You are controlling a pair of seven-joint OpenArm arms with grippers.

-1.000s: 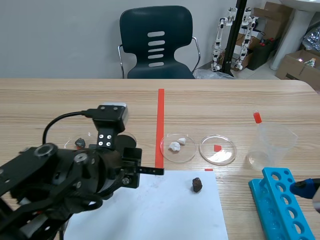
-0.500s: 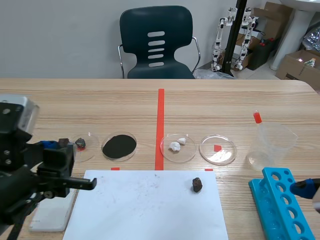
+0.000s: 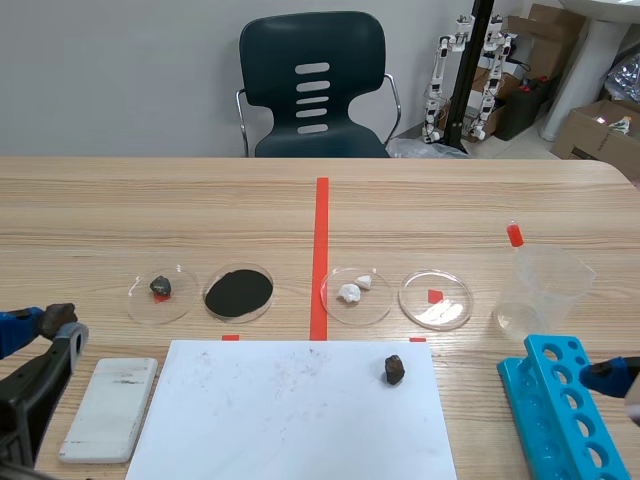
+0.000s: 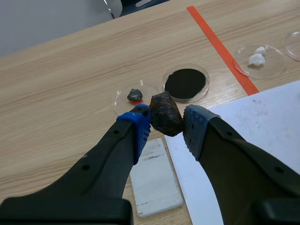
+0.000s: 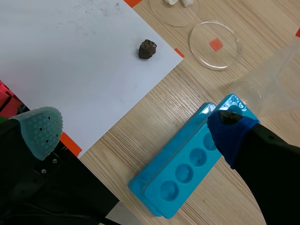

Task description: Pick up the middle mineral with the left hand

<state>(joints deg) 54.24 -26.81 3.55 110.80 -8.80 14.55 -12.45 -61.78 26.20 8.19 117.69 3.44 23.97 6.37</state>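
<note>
Mineral lump [image 4: 166,114], dark reddish-brown and rough, sits clamped between the blue dotted pads [image 4: 140,123] of the left gripper [image 4: 167,123], one pad pressed to each side of it. The gripper holds it above the left near part of the light wooden surface [image 3: 450,200].

Just under and ahead of the gripper lies a white rectangular slab [image 4: 154,176], beside the edge of a large white paper sheet [image 4: 262,112]. Farther ahead stand two clear round dishes side by side: one with a small grey-dark stone [image 4: 135,95] resting on a red mark, the other filled with black powder [image 4: 186,83]. Beyond the orange-red tape line [image 4: 220,47] is a third dish holding white lumps [image 4: 259,55].

The right gripper [image 5: 135,131] has its fingers spread wide with nothing between them, low at the right near side. Its blue pad is over the end of a bright blue tube rack with round holes [image 5: 187,164]. A small dark rock [image 5: 147,48] lies on the paper near its right edge, and past it is a clear dish with a red square [image 5: 215,44] under it. A clear plastic beaker [image 3: 540,285] stands beyond the rack, a piece of red tape [image 3: 514,236] just behind it. A dark chair [image 3: 313,85] stands across the surface.
</note>
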